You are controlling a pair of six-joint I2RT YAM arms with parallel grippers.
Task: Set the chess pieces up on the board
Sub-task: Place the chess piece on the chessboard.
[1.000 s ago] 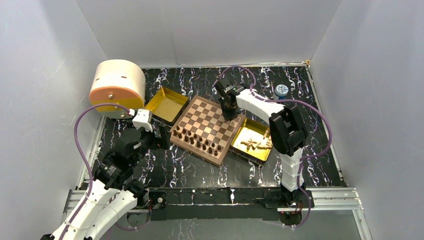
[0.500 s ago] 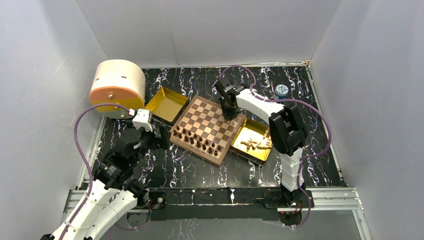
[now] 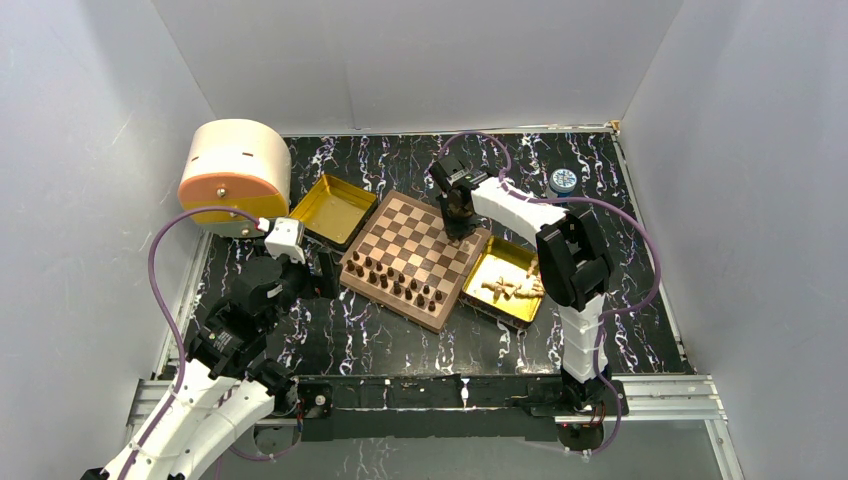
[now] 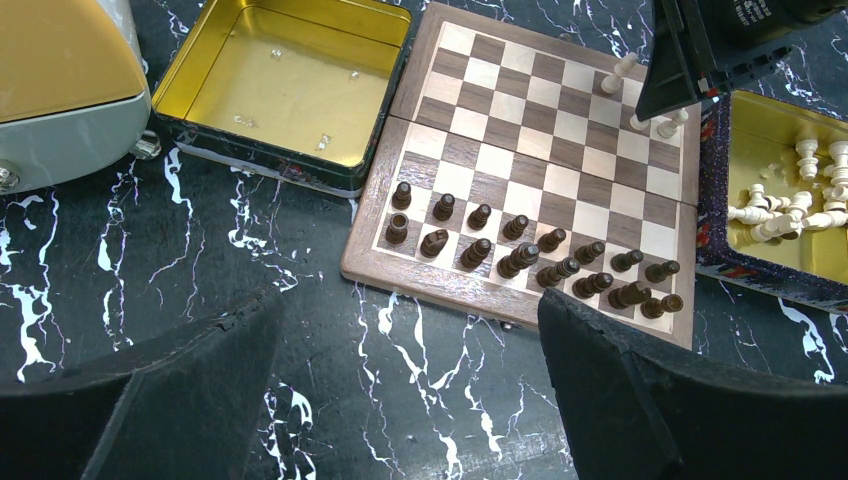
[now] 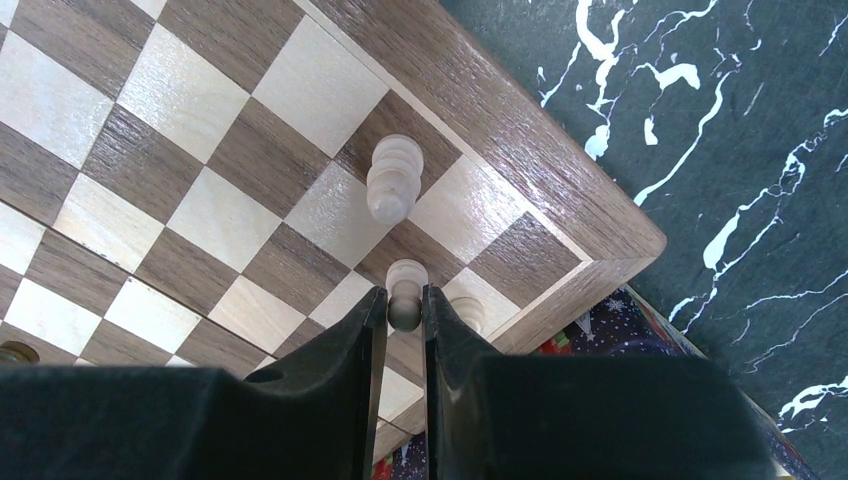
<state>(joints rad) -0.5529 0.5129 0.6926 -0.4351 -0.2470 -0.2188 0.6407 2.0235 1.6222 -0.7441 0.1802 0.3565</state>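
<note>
The board [image 3: 398, 243] lies tilted in the middle of the table, with two rows of dark chess pieces [image 3: 395, 281] along its near side. My right gripper [image 3: 458, 232] reaches down at the board's far right corner. In the right wrist view that gripper [image 5: 404, 300] is shut on the head of a light pawn [image 5: 405, 272] standing on a square. A taller light piece [image 5: 392, 178] stands one square away, and another light piece [image 5: 466, 312] stands beside my right finger. My left gripper [image 4: 405, 330] hangs open and empty over the table, short of the board's near edge [image 4: 480, 305].
A gold tray [image 3: 493, 256] right of the board holds several loose light pieces [image 3: 512, 289]. An empty gold tray [image 3: 335, 207] sits left of the board. A cream and orange drum [image 3: 235, 172] stands at the far left, and a small blue round thing [image 3: 563, 180] lies at the back right.
The right gripper stays at the board's far right corner and its jaws have eased slightly apart around the pawn. The left arm has not moved.
</note>
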